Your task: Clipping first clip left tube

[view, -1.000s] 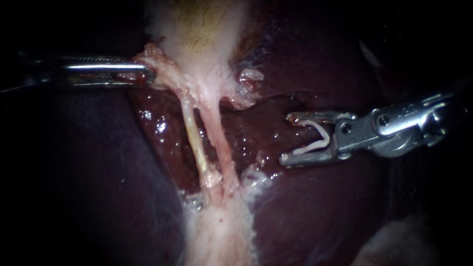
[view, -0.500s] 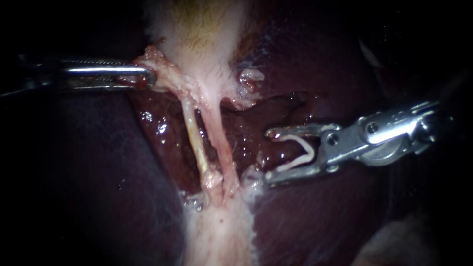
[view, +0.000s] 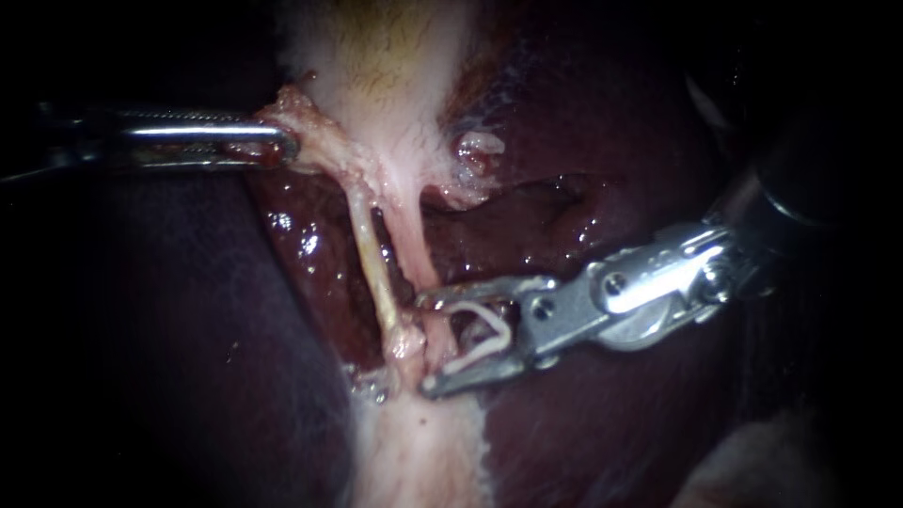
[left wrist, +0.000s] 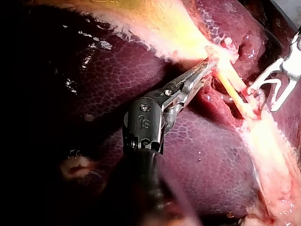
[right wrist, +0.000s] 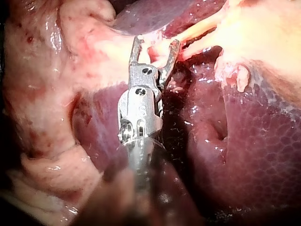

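Observation:
Two thin tubes run down from the pale gallbladder (view: 376, 66): a yellowish left tube (view: 372, 259) and a pink right tube (view: 411, 246). My left instrument (view: 275, 146) comes in level from the left, its jaws shut on a flap of gallbladder tissue (view: 299, 118) above the tubes, holding it taut; the grip shows again in the left wrist view (left wrist: 208, 66). My right instrument (view: 428, 343) holds a white clip (view: 482, 341) in open jaws. They straddle the lower pink tube, tips beside the left tube's lower end. In the right wrist view pink tissue (right wrist: 156, 47) lies between the open jaws (right wrist: 155, 43).
Dark red liver (view: 611, 423) lies all round, with a wet raw bed (view: 310, 245) behind the tubes. A pale band of tissue (view: 419, 452) runs down from where the tubes join. A small whitish nub (view: 478, 146) sits right of the gallbladder.
My right instrument has moved left and down across the liver, from well clear of the tubes until its open jaws reach over the pink tube. My left instrument has held still.

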`<state>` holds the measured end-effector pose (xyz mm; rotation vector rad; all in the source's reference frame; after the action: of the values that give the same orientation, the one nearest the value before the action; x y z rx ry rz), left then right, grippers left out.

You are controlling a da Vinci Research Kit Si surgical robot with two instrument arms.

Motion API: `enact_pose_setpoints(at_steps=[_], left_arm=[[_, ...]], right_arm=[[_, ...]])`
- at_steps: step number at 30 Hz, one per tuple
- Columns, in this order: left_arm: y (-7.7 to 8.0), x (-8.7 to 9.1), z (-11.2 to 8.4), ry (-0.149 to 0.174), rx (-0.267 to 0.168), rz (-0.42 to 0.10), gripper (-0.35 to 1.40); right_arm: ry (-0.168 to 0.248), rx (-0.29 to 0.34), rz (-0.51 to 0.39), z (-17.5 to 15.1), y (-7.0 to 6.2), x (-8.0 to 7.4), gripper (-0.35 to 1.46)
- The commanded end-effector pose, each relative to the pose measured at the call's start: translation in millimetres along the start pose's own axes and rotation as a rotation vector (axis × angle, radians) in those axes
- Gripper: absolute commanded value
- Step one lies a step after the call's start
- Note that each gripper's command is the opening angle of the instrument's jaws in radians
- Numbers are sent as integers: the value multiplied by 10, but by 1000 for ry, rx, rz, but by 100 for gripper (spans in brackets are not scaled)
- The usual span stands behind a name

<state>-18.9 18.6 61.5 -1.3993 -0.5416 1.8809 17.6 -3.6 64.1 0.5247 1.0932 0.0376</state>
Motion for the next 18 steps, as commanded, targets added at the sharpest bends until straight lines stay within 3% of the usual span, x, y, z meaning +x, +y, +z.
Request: enact_pose_setpoints(at_steps=[1, 18], left_arm=[[1, 1, 0, 0, 1, 0, -35], [6, 2, 1, 1, 4, -1, -35]], right_arm=[[-2, -8, 2, 2, 3, -1, 49], [-22, -52, 19, 16, 41, -31, 49]])
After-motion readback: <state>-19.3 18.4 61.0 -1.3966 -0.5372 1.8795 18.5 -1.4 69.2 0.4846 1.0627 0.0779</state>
